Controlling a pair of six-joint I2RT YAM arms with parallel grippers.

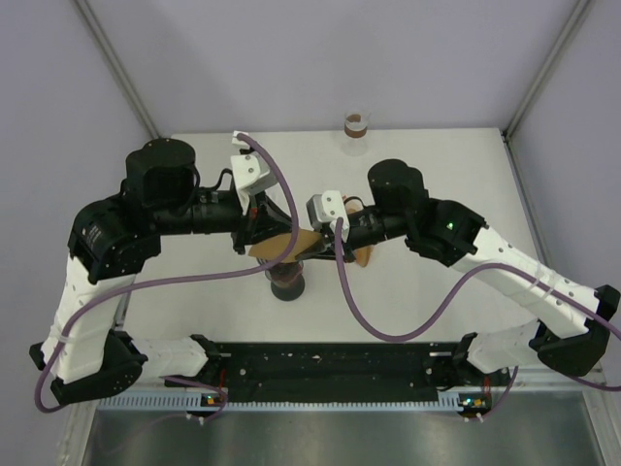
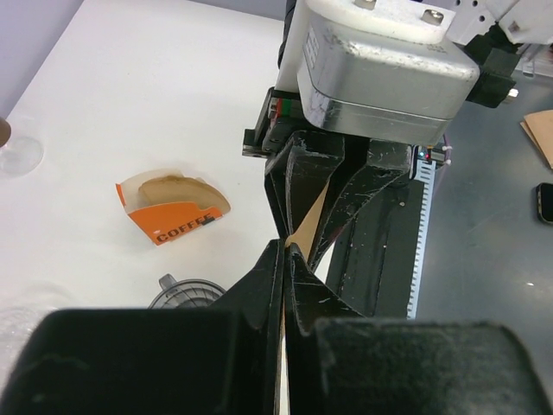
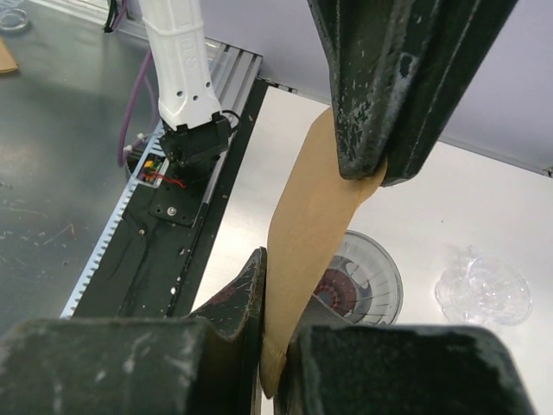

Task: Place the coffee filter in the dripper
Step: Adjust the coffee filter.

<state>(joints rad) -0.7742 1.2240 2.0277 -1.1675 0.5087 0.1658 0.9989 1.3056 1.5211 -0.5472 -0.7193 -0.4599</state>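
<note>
The right gripper [image 3: 273,298] sits closest to its own wrist camera, fingers pressed together on the lower end of the brown paper coffee filter [image 3: 307,216]. The left gripper [image 3: 367,169] comes in from the opposite side and pinches the upper end just as tightly, so the filter hangs in the air between the two arms, gripped at both ends. It is over the table and above the dripper [image 3: 367,277], clear of its rim. The step in hand looks like readying the filter over the dripper, either a handover or an attempt to open it (which of the two I cannot tell). The filter looks flat and folded, a thin tan sheet bowing slightly between the two grips, with no cone showing. The dripper is clear and ribbed, on a dark base, its mouth facing up. The next move likely calls for one gripper to let go, and for the filter to be lowered narrow end first, centred over the opening.
</note>
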